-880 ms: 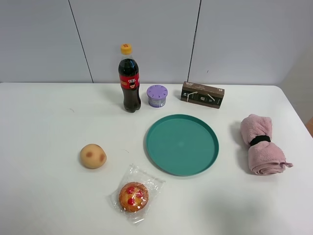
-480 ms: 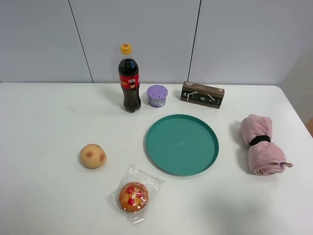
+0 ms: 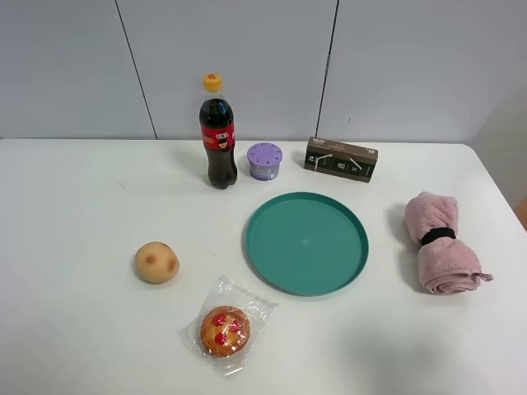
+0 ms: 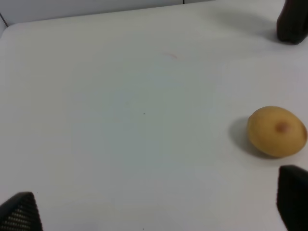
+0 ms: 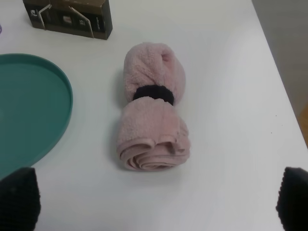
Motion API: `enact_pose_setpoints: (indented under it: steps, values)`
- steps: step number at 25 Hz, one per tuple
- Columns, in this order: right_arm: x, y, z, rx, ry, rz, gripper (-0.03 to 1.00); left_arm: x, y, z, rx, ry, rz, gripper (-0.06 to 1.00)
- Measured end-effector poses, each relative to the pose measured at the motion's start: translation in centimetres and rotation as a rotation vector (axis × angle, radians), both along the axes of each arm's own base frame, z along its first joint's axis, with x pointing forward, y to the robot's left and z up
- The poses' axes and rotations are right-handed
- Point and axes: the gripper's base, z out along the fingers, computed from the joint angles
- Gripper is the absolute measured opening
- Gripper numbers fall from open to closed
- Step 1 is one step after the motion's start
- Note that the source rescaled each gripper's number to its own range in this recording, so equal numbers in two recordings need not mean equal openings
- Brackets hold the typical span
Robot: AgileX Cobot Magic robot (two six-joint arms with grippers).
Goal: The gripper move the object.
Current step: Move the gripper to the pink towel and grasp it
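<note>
On the right side of the desk (image 3: 82, 206), just beside the teal plate (image 3: 255, 247), the pink towel roll (image 5: 154, 110) lay straight ahead of the right claw (image 5: 156, 204), its long axis pointing away from it. That claw gaped wide and empty. The left claw (image 4: 156, 211), likewise open and empty, faced the bun (image 4: 276, 131), so the right arm looked the nearer.

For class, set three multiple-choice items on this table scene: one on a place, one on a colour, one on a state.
1. Where does the towel lie?
A. Right of the plate, apart from it
B. On the plate
C. Under the plate

2. What colour is the plate?
A. Red
B. White
C. Teal

3. How do the right fingers stand?
A. Shut on the towel
B. Open, clear of the towel
C. Shut on the plate

Answers: 1 A, bare table shows between them; 2 C, its whole face is teal; 3 B, the right wrist view shows both tips far apart, short of the towel.
</note>
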Motion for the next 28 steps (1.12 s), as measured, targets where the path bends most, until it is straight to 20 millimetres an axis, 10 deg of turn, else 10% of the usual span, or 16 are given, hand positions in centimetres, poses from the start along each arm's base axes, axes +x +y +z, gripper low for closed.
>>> enact_pose_setpoints:
  steps: [28]
  values:
    - [0.01,0.00,0.00,0.000,0.000,0.010,0.99,0.00,0.00,0.00,0.000,0.000,0.000,1.00]
